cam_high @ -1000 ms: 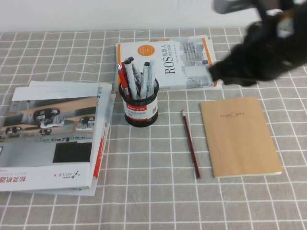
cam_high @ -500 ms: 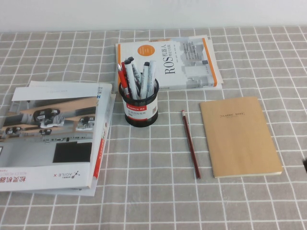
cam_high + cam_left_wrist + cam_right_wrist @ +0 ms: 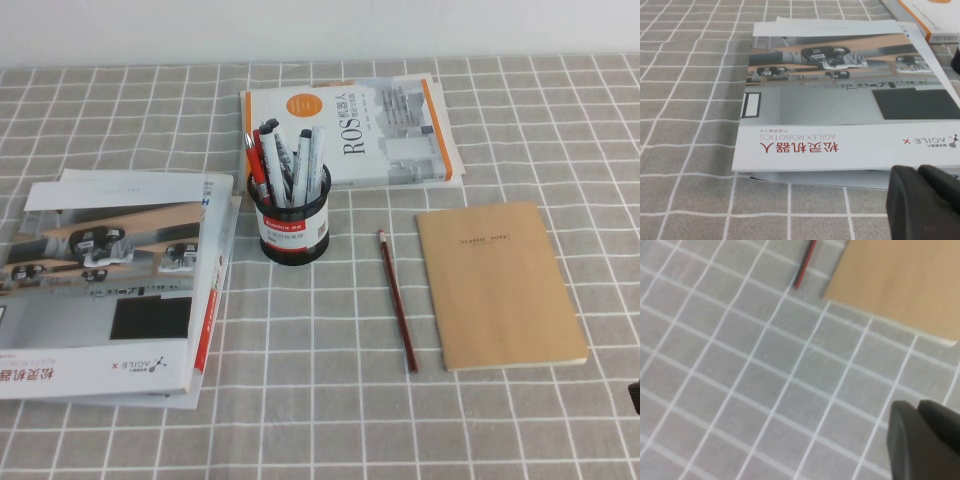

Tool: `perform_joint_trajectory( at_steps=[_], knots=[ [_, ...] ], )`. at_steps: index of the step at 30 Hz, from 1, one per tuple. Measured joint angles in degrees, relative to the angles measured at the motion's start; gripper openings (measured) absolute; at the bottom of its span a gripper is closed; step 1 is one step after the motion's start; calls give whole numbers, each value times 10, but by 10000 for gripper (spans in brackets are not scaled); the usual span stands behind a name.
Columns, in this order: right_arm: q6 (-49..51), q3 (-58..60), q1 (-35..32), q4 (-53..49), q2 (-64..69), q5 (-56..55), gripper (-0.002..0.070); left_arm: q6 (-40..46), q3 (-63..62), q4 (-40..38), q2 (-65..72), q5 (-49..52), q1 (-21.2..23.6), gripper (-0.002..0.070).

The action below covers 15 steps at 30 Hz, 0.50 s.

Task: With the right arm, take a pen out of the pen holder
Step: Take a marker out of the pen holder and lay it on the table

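Currently listed, on a desk (image 3: 330, 420) under grey checked cloth:

Item 1. Pen holder (image 3: 292, 232), a black cup with a red-and-white label, standing left of centre, just in front of a book (image 3: 390, 125). Contents: pens (image 3: 285, 165), a crowded bunch of red, black and white barrels. Long axes near upright, caps up, tops fanning a little toward the far left. Judged light, stiff, smooth plastic, likely slippery. Best taken on the bare upper barrel above the rim, at an outer pen, and drawn straight up along its axis (the cup looks light and could tip or ride along).

Item 2. Single pencil (image 3: 398, 300), slim, dark red, flat on the cloth between holder and notebook (image 3: 500, 285), touching neither. Long axis runs near to far, far end angled slightly to the left.

Item 3. Right gripper (image 3: 919, 412), low over bare cloth off the notebook's near corner, well apart from the holder. Jaws clenched, nothing in them.

Item 4. Left gripper (image 3: 918, 175), short of the near edge of a brochure (image 3: 840, 100) on the left. Jaws pressed together, empty.
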Motion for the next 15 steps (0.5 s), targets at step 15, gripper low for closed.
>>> perform_joint_trajectory(
  at_steps=[15],
  knots=[
    [-1,285,-261,91,-227,-303,-12,0,0,0,0,0,0,-5]
  ],
)
